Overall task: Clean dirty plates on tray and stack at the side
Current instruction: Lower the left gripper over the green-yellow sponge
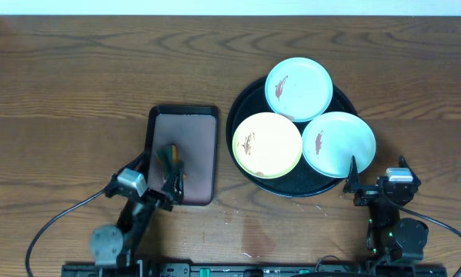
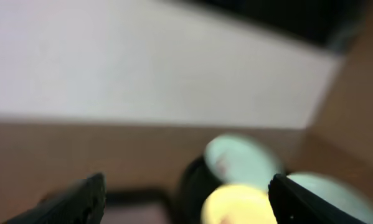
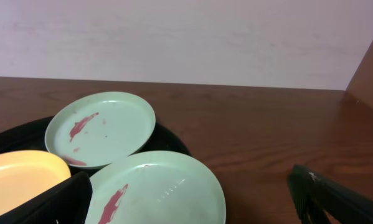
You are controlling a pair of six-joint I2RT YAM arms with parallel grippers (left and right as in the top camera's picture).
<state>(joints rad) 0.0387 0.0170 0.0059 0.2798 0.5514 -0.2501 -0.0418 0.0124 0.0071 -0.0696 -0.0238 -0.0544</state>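
Observation:
The black tray [image 1: 245, 100] holds three smeared plates: a mint plate [image 1: 298, 88] at the back, a yellow plate [image 1: 267, 145] at the front left and a second mint plate [image 1: 339, 144] at the front right. My right gripper [image 1: 376, 174] is open and empty at that plate's near edge. The right wrist view shows its fingers [image 3: 192, 202] either side of the near mint plate [image 3: 158, 186], with the far mint plate [image 3: 102, 130] beyond and the yellow plate [image 3: 18, 177] at the left. My left gripper [image 1: 172, 185] is open and empty over the maroon tray's near end; its wrist view [image 2: 186, 199] is blurred.
A rectangular maroon tray [image 1: 195, 131] with a black rim lies left of the black tray. A small dark object with green and orange [image 1: 171, 156] lies on it. A faint wet patch [image 1: 253, 231] marks the wooden table near the front.

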